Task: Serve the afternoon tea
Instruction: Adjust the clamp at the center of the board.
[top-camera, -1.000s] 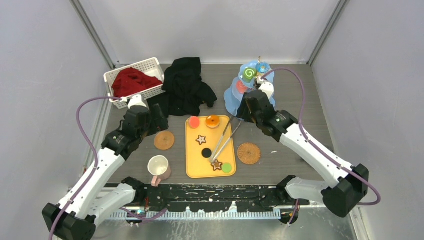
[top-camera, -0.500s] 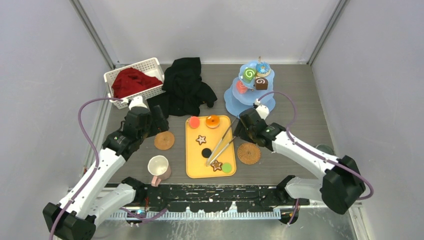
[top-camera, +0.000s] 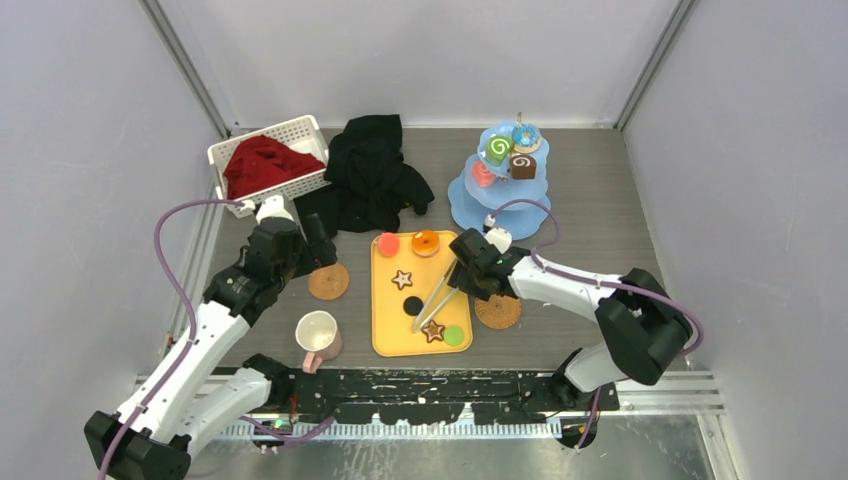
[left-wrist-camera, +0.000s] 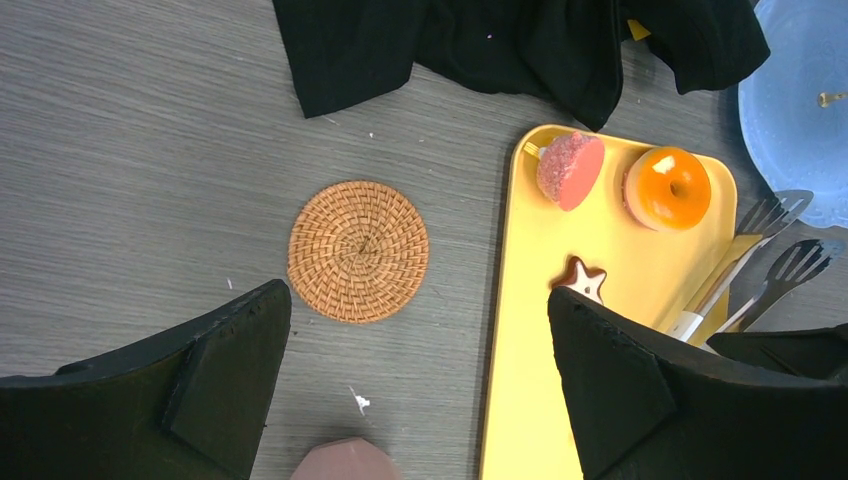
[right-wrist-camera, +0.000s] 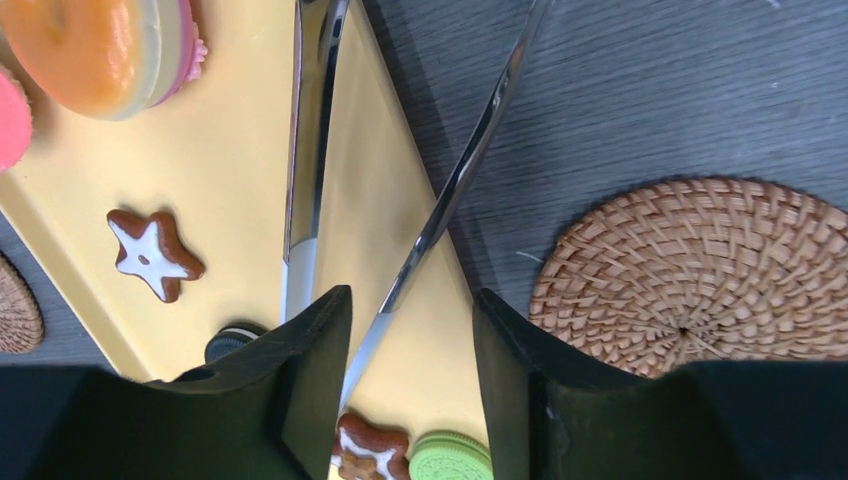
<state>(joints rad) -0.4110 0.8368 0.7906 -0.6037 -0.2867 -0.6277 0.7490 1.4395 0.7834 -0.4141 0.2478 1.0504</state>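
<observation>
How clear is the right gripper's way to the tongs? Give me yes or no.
Likely yes: the right gripper hangs open over the tongs, one tong arm between its fingers, nothing lying across them.

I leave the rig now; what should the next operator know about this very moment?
Left gripper: open, empty, over the coaster beside the tray.
Right gripper: open, astride one arm of the tongs, not yet closed.
Done: four sweets on the stand.
Left: six sweets on the tray to move; mug stands left of the tray.
</observation>
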